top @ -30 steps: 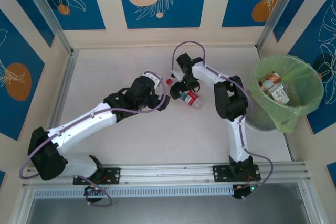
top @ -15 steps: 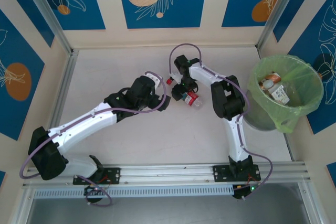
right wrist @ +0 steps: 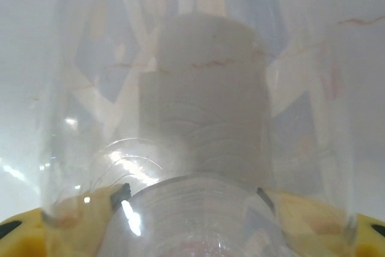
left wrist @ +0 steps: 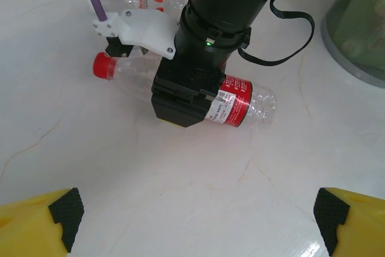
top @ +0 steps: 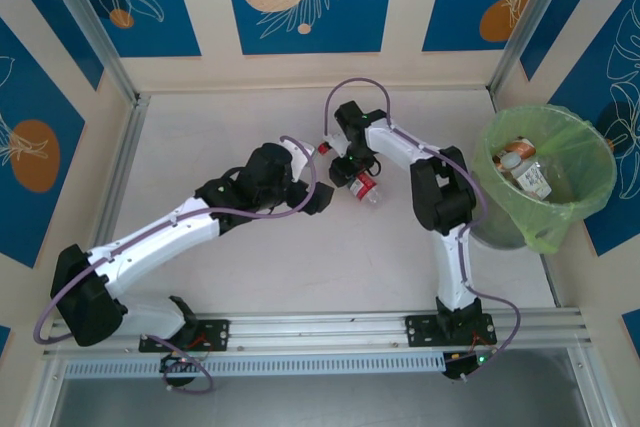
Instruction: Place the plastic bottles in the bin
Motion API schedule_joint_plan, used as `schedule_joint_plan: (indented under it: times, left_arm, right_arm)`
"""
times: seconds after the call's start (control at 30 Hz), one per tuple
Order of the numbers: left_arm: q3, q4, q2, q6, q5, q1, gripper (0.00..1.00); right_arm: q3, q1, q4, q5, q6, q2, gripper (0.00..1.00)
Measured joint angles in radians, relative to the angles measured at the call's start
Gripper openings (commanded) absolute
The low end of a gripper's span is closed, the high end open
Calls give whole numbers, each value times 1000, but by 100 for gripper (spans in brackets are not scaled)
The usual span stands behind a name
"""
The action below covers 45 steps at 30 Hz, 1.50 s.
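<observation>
Clear red-labelled bottle [left wrist: 239, 104] lying flat, straddled by right pincer [left wrist: 182, 105]

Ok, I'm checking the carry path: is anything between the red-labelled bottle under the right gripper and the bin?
Nothing visible on the table lies between the red-labelled bottle and the bin; the right arm's own elbow hangs over that stretch.

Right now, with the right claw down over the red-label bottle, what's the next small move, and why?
Probably squeeze the right claw firmly onto the red-label bottle before any lift. It straddles the bottle's middle and clear plastic sits between its jaws in the right wrist view, but a firm grip isn't evident, and the bottle lies flat on the table.
</observation>
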Motion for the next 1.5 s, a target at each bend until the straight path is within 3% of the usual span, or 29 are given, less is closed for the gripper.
schedule_joint_plan:
  times: [0.33, 0.87, 1.13, 1.3, 1.5]
  left_arm:
    - [-29, 37, -19, 1, 42, 0, 100]
    - [-142, 221, -133, 31, 228, 0, 100]
    - [-156, 339, -98, 23, 247, 0, 100]
    - [-96, 362, -6, 71, 340, 0, 100]
    - [-70, 508, 62, 80, 364, 0, 100]
  right_arm:
    - [-201, -27, 111, -60, 56, -269, 55]
    - [-569, -71, 430, -247, 272, -703, 54]
    - [-626, -109, 580, -290, 356, -836, 53]
    - [-629, -126, 624, -266, 421, -883, 53]
    - [-581, -178, 619, -234, 493, -907, 55]
